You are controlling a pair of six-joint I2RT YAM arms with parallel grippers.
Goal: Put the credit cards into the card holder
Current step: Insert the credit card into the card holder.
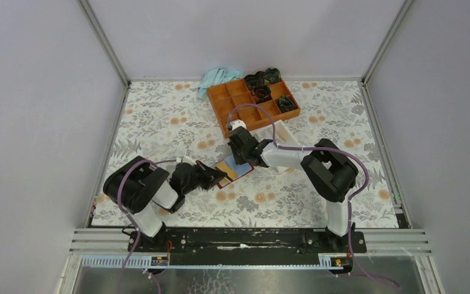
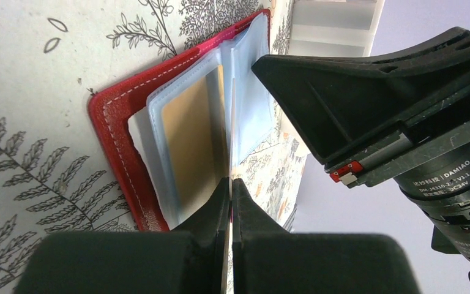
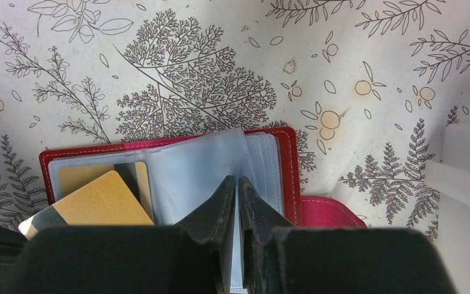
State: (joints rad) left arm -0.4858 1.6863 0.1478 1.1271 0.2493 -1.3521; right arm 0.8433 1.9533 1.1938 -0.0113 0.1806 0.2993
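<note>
While the card holder (image 1: 235, 168) lay open on the bench (image 1: 159, 116), its clear sleeve (image 3: 196, 171) was pinched by the right gripper (image 3: 237, 184) and a gold card (image 3: 101, 202) was clamped in the left gripper (image 2: 231, 184).

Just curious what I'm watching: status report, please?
Left gripper shut on gold card, angled over open wallet. Right gripper pinching wallet's clear sleeve. Nothing blocking.

Dark red card holder (image 3: 287, 165), white stitching; gold credit card (image 3: 101, 202); orange tray (image 1: 235, 101); white tablecloth (image 1: 159, 122), grey-orange floral print.
</note>
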